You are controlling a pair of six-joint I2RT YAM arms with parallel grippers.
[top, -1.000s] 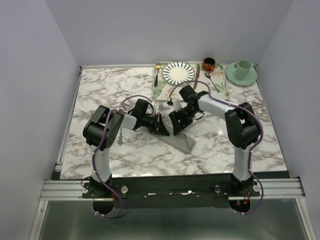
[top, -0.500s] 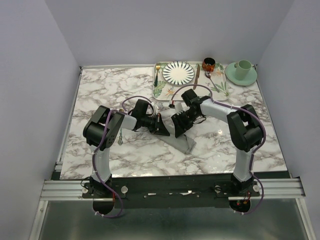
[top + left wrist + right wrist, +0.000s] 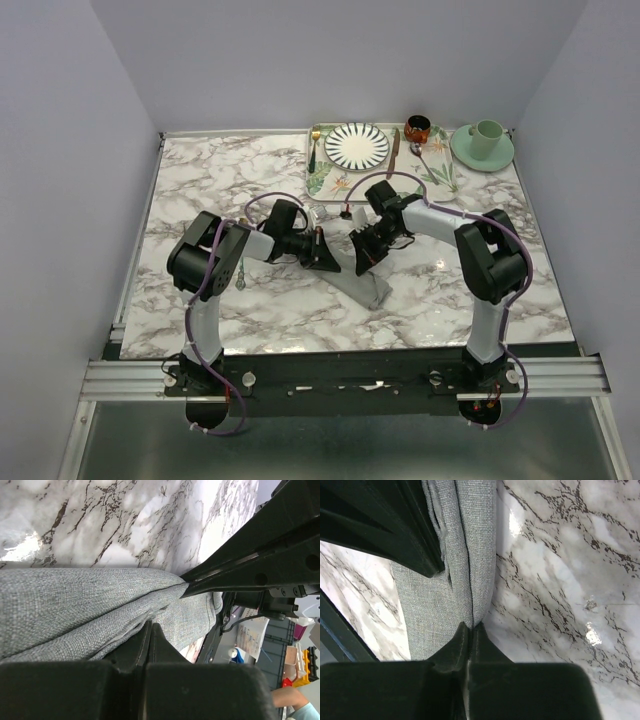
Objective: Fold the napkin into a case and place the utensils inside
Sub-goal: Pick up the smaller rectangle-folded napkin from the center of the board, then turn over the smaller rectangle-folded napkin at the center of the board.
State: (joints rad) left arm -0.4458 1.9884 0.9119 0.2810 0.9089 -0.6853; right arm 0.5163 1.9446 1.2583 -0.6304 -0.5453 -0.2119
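The grey napkin (image 3: 366, 286) lies mid-table, folded into a narrow strip. My left gripper (image 3: 330, 263) is at its left edge, and in the left wrist view its jaws are shut on a fold of the napkin (image 3: 90, 605) at the left gripper (image 3: 150, 625) tip. My right gripper (image 3: 361, 263) faces it from the right. The right wrist view shows the right gripper (image 3: 471, 626) shut on the doubled edge of the napkin (image 3: 465, 555). Of the utensils, I make out a fork, a knife and a slim spoon on the tray.
A leaf-patterned tray (image 3: 330, 180) at the back holds a striped plate (image 3: 356, 144), a gold fork (image 3: 315, 148) and a knife (image 3: 394, 152). A dark orange cup (image 3: 417, 127) and a green cup on a saucer (image 3: 484, 143) stand at the back right.
My right gripper has closed from wide open onto the napkin's edge, and its arm has drawn in slightly. The left gripper has stayed shut in place.
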